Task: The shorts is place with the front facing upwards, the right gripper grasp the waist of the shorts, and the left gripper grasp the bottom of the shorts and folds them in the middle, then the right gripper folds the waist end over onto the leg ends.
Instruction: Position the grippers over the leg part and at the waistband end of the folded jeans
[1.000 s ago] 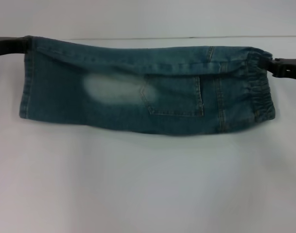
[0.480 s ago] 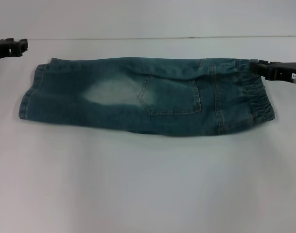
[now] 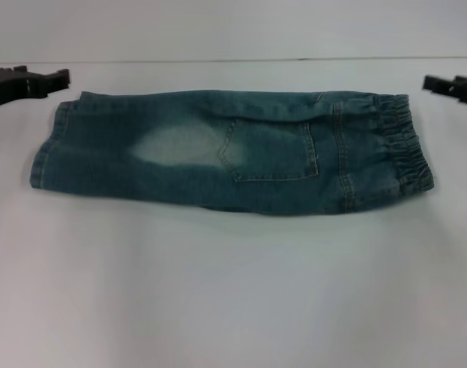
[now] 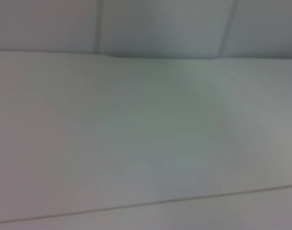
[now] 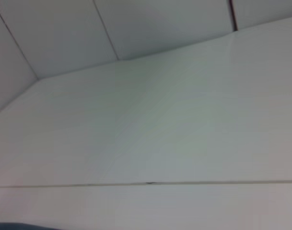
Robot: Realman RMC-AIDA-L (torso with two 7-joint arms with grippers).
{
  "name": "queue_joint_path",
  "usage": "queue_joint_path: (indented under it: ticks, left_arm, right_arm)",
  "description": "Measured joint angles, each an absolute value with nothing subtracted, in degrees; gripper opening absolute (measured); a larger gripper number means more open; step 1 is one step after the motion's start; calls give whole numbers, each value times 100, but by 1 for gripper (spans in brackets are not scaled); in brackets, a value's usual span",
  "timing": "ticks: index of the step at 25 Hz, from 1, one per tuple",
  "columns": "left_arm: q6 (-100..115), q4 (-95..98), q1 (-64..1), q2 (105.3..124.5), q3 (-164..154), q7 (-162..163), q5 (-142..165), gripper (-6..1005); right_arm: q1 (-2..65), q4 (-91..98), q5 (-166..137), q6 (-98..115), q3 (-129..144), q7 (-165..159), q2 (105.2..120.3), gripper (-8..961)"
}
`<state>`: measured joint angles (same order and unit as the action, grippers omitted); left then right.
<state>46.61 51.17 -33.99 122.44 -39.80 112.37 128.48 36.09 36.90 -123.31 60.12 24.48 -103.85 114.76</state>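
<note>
The blue denim shorts lie flat on the white table, folded in half lengthwise with a back pocket facing up. Their elastic waist is at the right end and the leg ends at the left. In the head view my left gripper hovers open just beyond the far left corner of the shorts, holding nothing. Off the far right corner, my right gripper is open and apart from the waist. Both wrist views show bare table and wall, the right one also a sliver of the denim at its bottom left.
A white wall rises behind the table's far edge. White table surface stretches in front of the shorts toward me.
Both grippers let go of the shorts, which dropped flat onto the table. The right gripper drew back to the right; the left moved slightly right, toward the leg corner.
</note>
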Motion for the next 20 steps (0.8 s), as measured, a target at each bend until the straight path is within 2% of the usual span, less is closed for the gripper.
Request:
queue_joint_path:
  ticks: [2, 5, 8, 9, 13, 20]
  left_arm:
    - [5220, 5214, -3293, 12250, -3970, 10965, 12520, 721]
    - [6193, 5233, -3153, 12163, -3938, 10557, 11985, 782]
    - [7404, 5026, -3101, 11941, -3927, 10396, 11626, 842]
    - [7952, 4873, -3146, 11824, -3922, 10352, 11599, 855]
    - [8595, 4697, -3223, 11762, -3852, 10282, 11582, 906]
    - [8850, 4356, -3309, 11756, -3784, 10272, 11479, 919]
  right_arm:
    - [3582, 3812, -12347, 6421, 2542, -10707, 11287, 698]
    - [3556, 3896, -12358, 7259, 2980, -11307, 10815, 804]
    - [3614, 3965, -12459, 7994, 3404, -11797, 10463, 911]
    - [3668, 4057, -12592, 8209, 3491, -11984, 10415, 919]
    - [4015, 4558, -13531, 8776, 3572, -12676, 10434, 952]
    - [4693, 4592, -15060, 8762, 3730, -13343, 10643, 950]
